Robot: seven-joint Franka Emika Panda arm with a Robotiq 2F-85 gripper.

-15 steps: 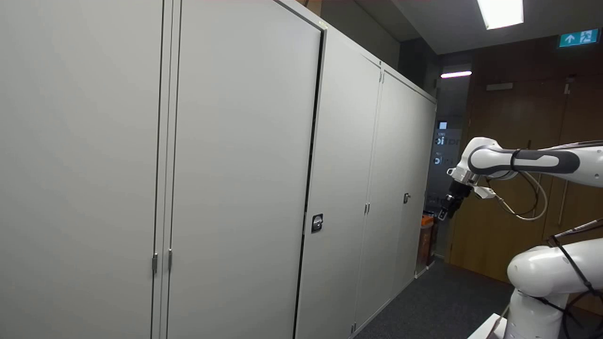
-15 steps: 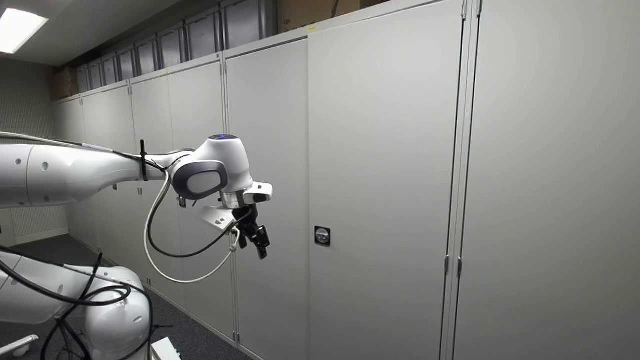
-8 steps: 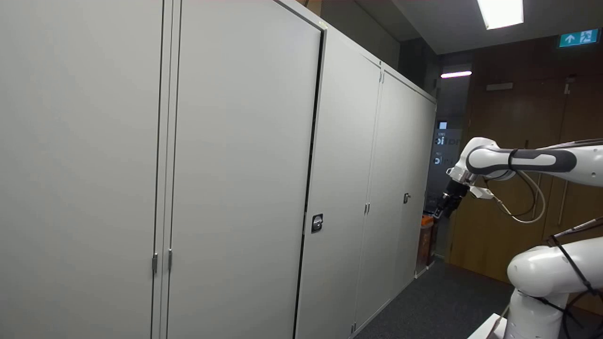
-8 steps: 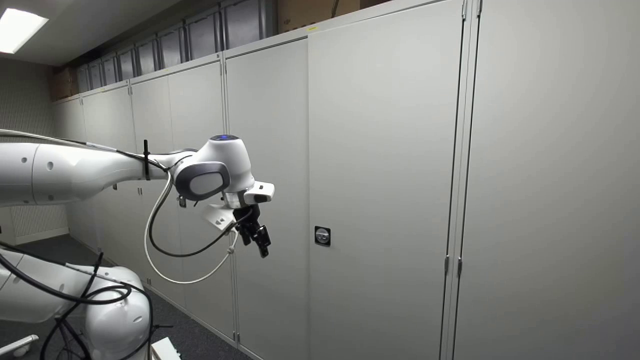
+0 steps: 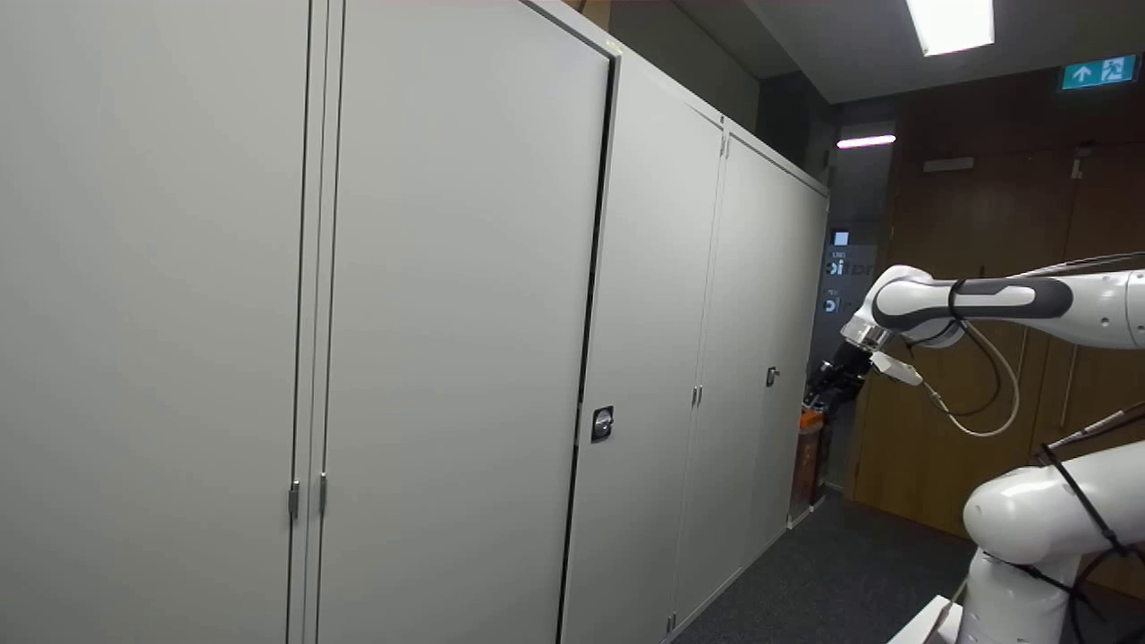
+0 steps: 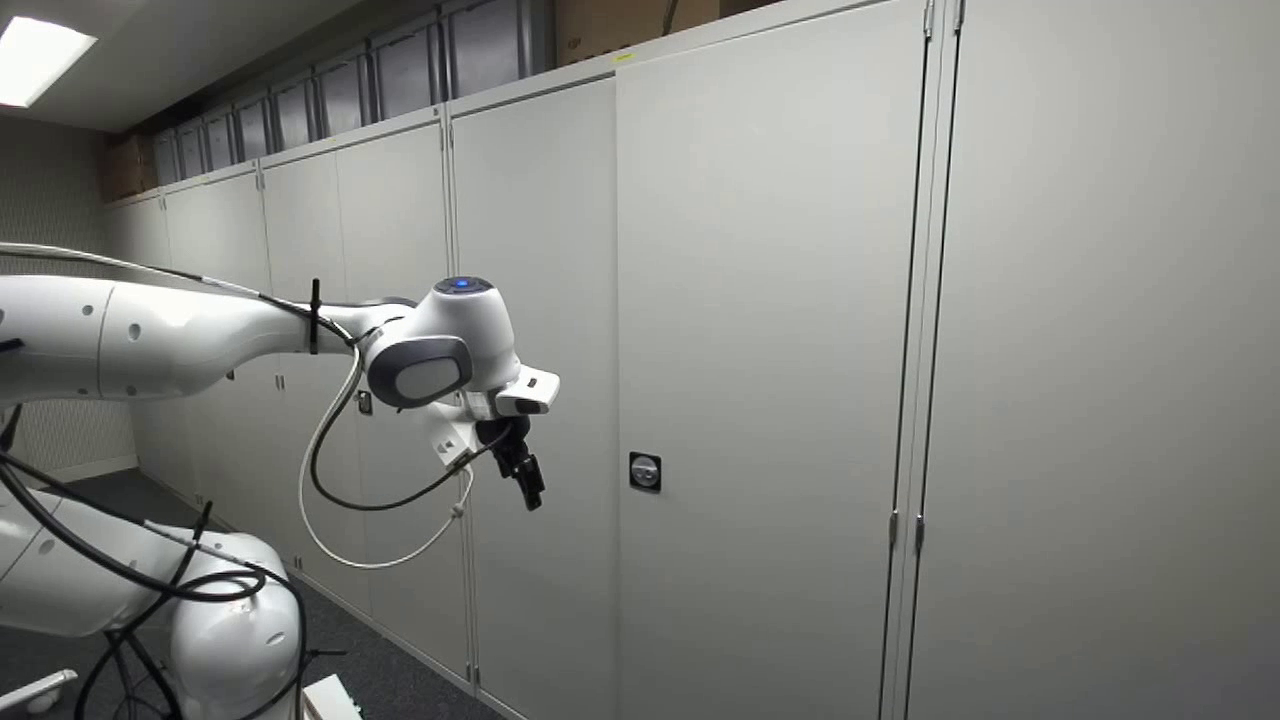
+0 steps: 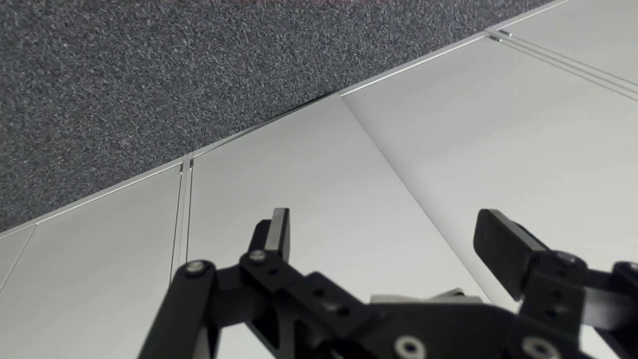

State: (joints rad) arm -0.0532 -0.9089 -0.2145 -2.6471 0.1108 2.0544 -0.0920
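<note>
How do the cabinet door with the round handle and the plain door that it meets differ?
The handled door carries a round metal handle near its free edge; the plain door shows none. The handled door's free edge stands slightly proud, with a dark gap behind it; the plain door sits further back there. Both are tall, flat and pale grey.

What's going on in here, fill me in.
A white robot arm is stretched out in front of a row of grey cabinets, with its black gripper slanting downward. The gripper is open and holds nothing, so nothing is being handled at this moment. In an exterior view, a latch on the cabinets shows to the right of the gripper, apart from it. Dark carpet runs along their foot.
</note>
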